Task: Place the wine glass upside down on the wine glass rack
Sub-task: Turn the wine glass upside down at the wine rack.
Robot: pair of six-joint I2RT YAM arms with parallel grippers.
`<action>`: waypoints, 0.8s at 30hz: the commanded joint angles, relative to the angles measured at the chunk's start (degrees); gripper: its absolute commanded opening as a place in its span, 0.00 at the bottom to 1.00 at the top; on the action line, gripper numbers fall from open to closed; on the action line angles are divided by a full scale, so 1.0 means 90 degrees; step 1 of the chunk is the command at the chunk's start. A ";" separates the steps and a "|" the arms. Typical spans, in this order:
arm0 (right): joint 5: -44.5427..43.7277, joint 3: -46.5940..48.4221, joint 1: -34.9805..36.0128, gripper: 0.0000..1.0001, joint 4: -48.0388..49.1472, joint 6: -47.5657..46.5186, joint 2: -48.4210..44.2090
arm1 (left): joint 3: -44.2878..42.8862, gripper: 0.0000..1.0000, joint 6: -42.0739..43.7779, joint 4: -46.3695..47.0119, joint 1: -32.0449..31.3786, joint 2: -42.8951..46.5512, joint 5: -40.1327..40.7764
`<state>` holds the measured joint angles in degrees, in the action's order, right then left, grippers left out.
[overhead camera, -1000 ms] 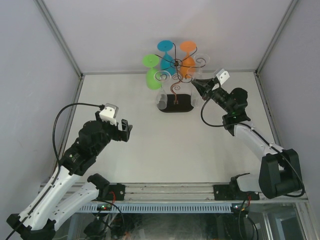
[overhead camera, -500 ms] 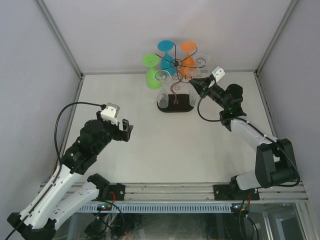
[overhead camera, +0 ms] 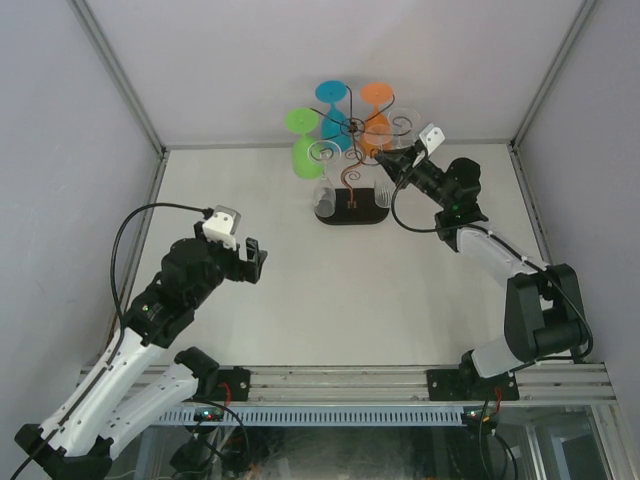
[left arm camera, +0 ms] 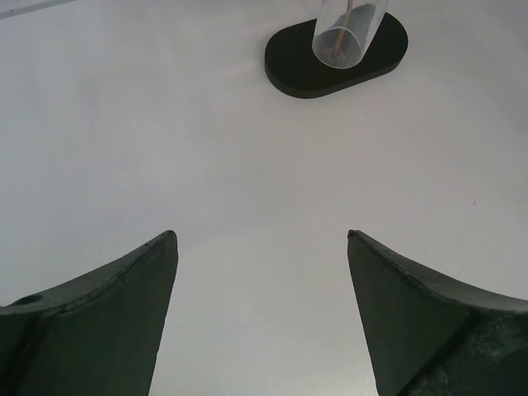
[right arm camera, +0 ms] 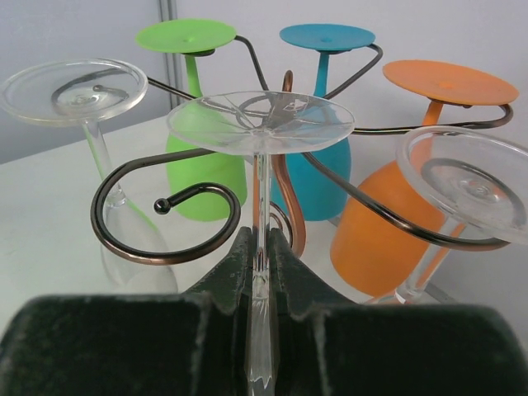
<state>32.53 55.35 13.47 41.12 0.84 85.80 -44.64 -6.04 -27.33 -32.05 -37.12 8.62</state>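
Wine glass (right arm camera: pixel 261 124) in right gripper (right arm camera: pixel 262 249), near rack (overhead camera: pixel 352 214)

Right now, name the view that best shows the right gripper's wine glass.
Right wrist: the wine glass fills it, stem pinched in the right gripper, foot up. Top external gives a faint blur by the rack. Left wrist's clear bowl may be another glass.

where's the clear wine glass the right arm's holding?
Right wrist view, centre: the clear wine glass is upside down, stem pinched in the right gripper, before the dark-brown wire rack, green glass behind-left, orange glass right.
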 commanded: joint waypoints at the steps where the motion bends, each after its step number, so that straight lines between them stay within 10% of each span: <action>1: 0.0265 0.0329 0.0015 0.00 0.0069 0.0068 0.0081 | 0.0058 0.87 -0.0032 0.0137 0.0065 -0.0020 -0.0117; 24: 0.1814 0.0263 0.0046 0.00 0.0208 0.0167 0.0159 | 0.0048 0.87 -0.0022 0.0137 0.0129 -0.0053 -0.0196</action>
<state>45.56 56.01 13.89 40.05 1.50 88.51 -44.64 -6.04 -27.42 -31.51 -37.58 8.16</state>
